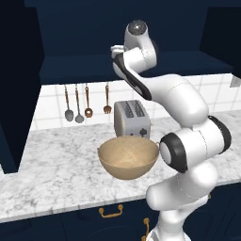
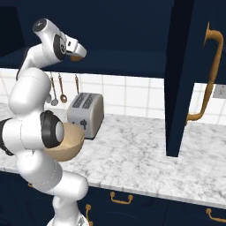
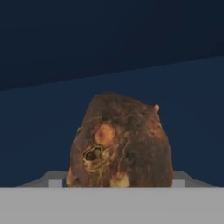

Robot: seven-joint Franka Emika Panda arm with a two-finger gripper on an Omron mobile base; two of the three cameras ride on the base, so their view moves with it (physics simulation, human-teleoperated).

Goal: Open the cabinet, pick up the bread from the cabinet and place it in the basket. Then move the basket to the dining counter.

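As I logged this moment, the entries ran from the toaster (image 1: pixel 131 119) outward.

Item one: basket (image 1: pixel 128 157), tan, round, on the marble counter (image 1: pixel 52 160) just in front of the toaster, holding nothing that I could see.

Item two: utensils (image 1: pixel 77 106), hung on the tiled wall to the left of the toaster.

Item three: cabinet (image 1: pixel 84 33), navy, above the toaster; its door (image 2: pixel 181 75) stood swung open off to the right, brass handle (image 2: pixel 211 73) facing me.

Item four: bread (image 3: pixel 120 142), brown and crusty, on the dark cabinet shelf, up and slightly left of the toaster as the right base view had it; in the hand view it sat close in front of the hand.

Item five: gripper (image 2: pixel 77 54), reached in at shelf height above the toaster, right at the bread. Whether its jaws had clamped the bread or stood apart around it I could not tell.

Item six: drawers (image 1: pixel 110 212), navy with brass pulls, under the counter below the toaster.
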